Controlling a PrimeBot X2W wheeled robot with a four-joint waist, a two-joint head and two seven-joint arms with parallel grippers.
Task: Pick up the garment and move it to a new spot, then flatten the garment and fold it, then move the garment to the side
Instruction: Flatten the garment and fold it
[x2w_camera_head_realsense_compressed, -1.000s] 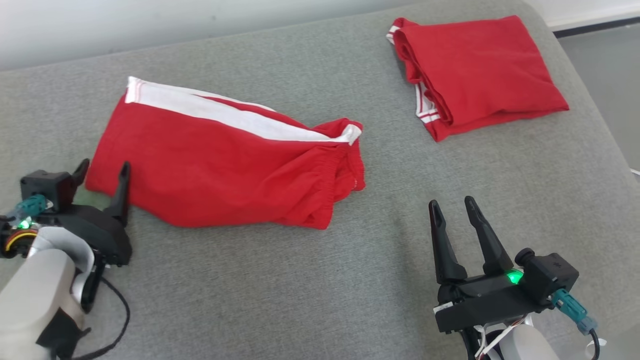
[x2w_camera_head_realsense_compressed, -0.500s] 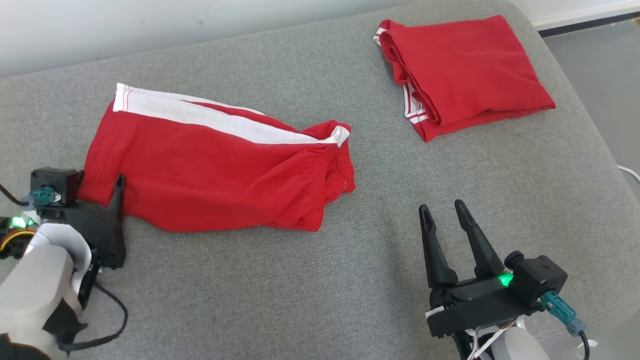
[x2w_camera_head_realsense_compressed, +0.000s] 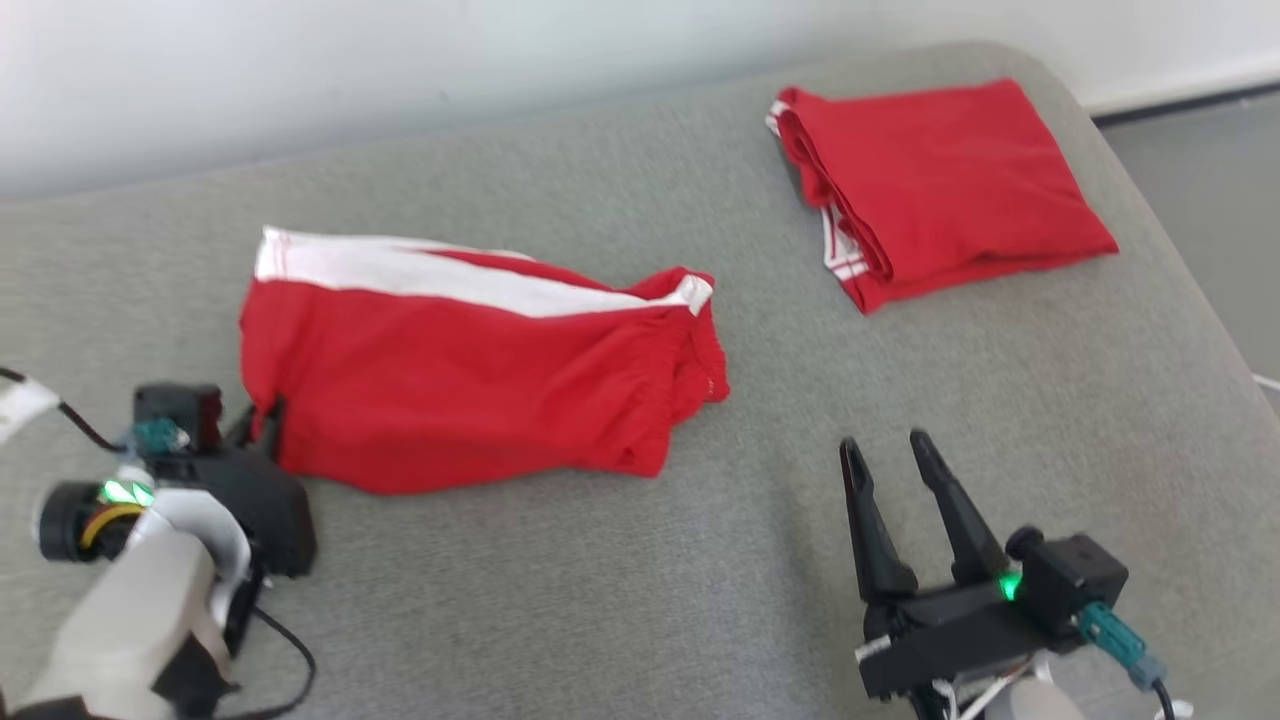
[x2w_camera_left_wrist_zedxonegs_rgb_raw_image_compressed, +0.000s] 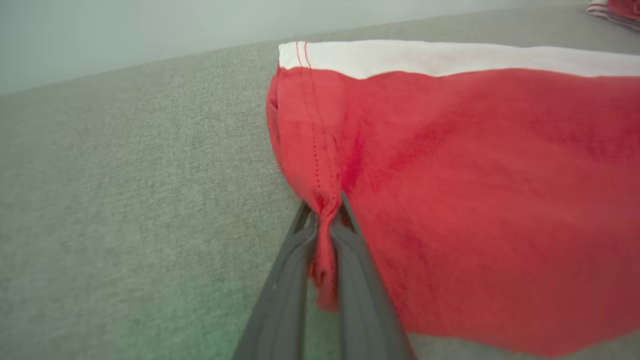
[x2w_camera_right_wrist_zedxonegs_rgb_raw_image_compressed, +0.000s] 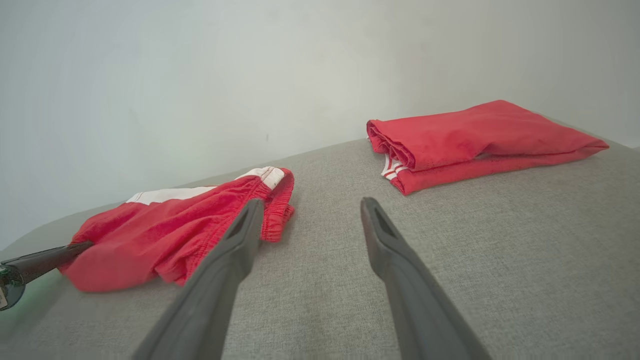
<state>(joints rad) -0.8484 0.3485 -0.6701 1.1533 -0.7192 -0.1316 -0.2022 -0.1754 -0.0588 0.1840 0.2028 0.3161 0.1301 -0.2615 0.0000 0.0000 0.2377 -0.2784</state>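
Garment (x2w_camera_head_realsense_compressed: 470, 390), red shorts with a white side band, lies rumpled on the grey upholstered surface (x2w_camera_head_realsense_compressed: 700, 600), left of centre. The left gripper (x2w_camera_left_wrist_zedxonegs_rgb_raw_image_compressed: 324, 220) has its jaws clenched on the hem corner nearest it. The right gripper (x2w_camera_head_realsense_compressed: 883, 441) hangs with jaws spread, holding nothing. Step 1, the pick-up, is in hand; next comes a release of this thin pinch. Possibly 2 layers are caught, but the bunched cloth hides that.

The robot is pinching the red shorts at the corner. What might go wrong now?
The left gripper pinches only a thin bit of hem on the red shorts, so the cloth may slip out if lifted. The right gripper is open and apart from them, so they may hang bunched.
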